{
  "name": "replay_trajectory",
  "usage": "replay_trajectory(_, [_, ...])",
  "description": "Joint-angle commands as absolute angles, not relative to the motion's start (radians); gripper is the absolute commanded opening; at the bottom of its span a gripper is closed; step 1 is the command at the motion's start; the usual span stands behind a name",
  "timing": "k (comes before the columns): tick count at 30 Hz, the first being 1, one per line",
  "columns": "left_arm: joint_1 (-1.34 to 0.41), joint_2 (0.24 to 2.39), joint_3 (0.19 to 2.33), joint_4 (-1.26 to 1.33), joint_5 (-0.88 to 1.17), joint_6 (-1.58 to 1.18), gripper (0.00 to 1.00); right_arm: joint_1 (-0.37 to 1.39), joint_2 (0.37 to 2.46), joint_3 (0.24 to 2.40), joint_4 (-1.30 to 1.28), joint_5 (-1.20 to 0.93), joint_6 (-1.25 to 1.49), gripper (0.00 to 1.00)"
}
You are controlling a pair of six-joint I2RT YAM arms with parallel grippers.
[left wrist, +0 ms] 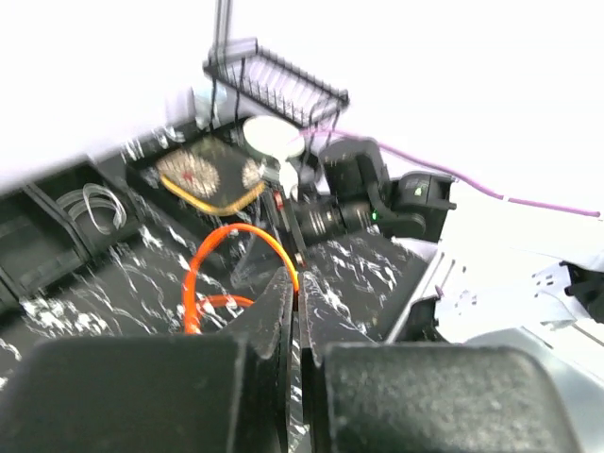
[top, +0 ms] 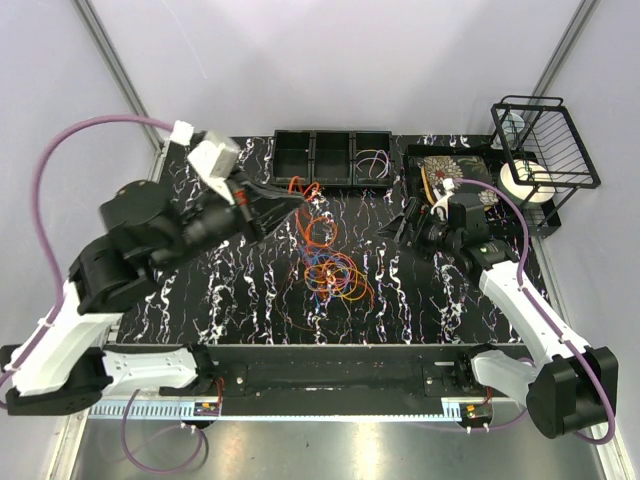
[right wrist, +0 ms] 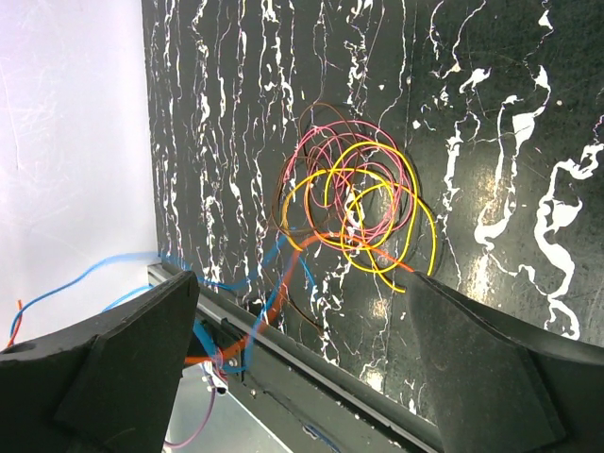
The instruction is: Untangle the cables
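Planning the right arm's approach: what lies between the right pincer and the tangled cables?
Only bare marbled table, as the top view shows; the right pincer stands open, apart from the cables.

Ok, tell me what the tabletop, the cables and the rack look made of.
Tabletop: black marble-look slab or laminate, white veins, slight sheen.
Cables: probably plastic-coated wire; bright colours, springy thin loops.
Rack: seemingly black coated metal wire; thin straight bars.

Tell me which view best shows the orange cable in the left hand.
Left wrist: the orange cable loops close up and runs into the shut left hand. Top external shows it small, at the hand's tip. Right wrist shows an orange strand, perhaps another cable.
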State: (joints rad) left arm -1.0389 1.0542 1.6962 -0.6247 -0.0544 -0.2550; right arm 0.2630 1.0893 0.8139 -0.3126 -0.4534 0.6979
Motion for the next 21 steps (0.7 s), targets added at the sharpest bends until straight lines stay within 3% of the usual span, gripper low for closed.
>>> replay_trajectory(1, [-1.042,1.025,1.539,-0.54,-0.089,-0.198,0.03,0.268,1.062,0.819,-0.308,-0.433,0.698,0.98])
replay_trajectory(6, [-1.04,0.999,1.219,-0.451,-0.156,-0.328,0.02,0.27,1.068,0.807,-0.295,-0.446,0.699,0.98])
replay_trajectory(9, [-1.04,1.022,1.131,-0.414,-0.123,-0.431,0.0,0.27,1.074,0.801,-0.258,-0.485,0.724,0.97])
replay_trajectory(21, [-0.994,1.042,1.187,-0.408,-0.028,-0.442,0.0,0.271,1.083,0.703,0.15,-0.753,0.888,0.88])
